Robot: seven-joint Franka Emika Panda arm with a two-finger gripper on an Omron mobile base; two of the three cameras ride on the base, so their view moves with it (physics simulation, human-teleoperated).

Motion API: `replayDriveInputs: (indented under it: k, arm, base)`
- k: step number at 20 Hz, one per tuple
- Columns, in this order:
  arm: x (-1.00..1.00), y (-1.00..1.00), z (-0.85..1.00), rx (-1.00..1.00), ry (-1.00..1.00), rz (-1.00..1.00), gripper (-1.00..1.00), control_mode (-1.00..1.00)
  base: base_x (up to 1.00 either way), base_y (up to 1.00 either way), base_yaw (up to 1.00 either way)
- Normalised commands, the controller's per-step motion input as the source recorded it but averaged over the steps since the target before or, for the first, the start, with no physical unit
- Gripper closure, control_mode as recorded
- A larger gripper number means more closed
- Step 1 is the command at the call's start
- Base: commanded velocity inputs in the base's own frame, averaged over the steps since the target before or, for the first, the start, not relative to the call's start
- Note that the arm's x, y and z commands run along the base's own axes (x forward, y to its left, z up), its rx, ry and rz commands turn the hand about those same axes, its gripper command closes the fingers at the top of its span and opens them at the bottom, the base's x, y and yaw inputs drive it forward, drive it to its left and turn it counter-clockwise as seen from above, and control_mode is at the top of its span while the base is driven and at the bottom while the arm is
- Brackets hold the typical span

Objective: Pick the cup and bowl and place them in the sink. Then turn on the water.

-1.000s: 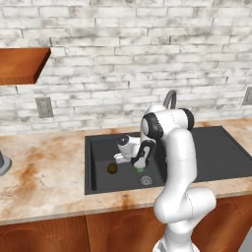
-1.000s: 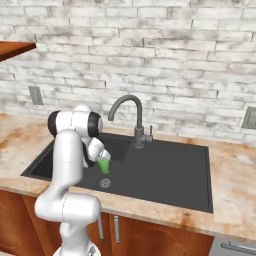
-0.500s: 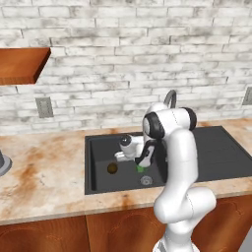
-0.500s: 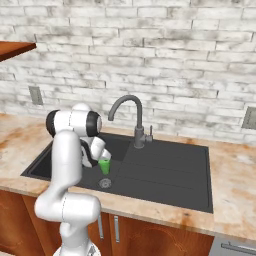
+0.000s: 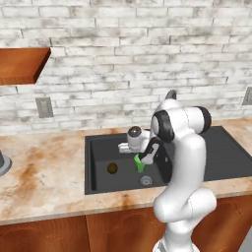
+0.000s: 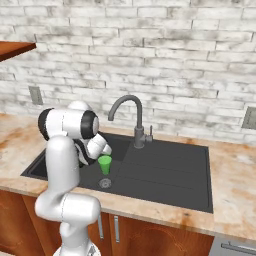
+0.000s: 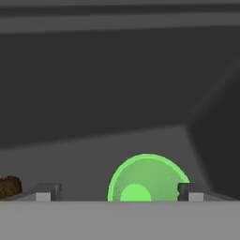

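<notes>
Green and upright, the cup (image 6: pixel 105 164) stood inside the sink (image 6: pixel 165 172), at about eleven o'clock from the drain (image 6: pixel 105 183). The gripper (image 7: pixel 117 192) had spread its fingers wide apart, letting go of the cup it clamped a second earlier. Bowl and water remained to do.

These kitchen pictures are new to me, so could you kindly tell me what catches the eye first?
The bright green cup stands out most, upright in the left basin of the black sink, close to the round drain. Right beside it is the white arm's claw, open, its tips on either side of the cup. Behind, a dark gooseneck faucet arches over the sink against the pale brick wall.
</notes>
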Motion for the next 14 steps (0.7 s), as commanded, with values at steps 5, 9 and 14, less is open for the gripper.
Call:
replayDriveInputs:
  k: [5,9,14]
  arm:
    - [-0.76,0.02,1.00,0.01,0.04,0.01,-1.00,-1.00]
    - [-0.99,0.00,1.00,0.00,0.08,0.07,-1.00,-1.00]
    - [-0.95,0.06,1.00,0.04,0.16,0.14,-1.00,-1.00]
  base:
    - [0.00,0.00,0.00]
    - [0.00,0.00,0.00]
    - [0.00,0.00,0.00]
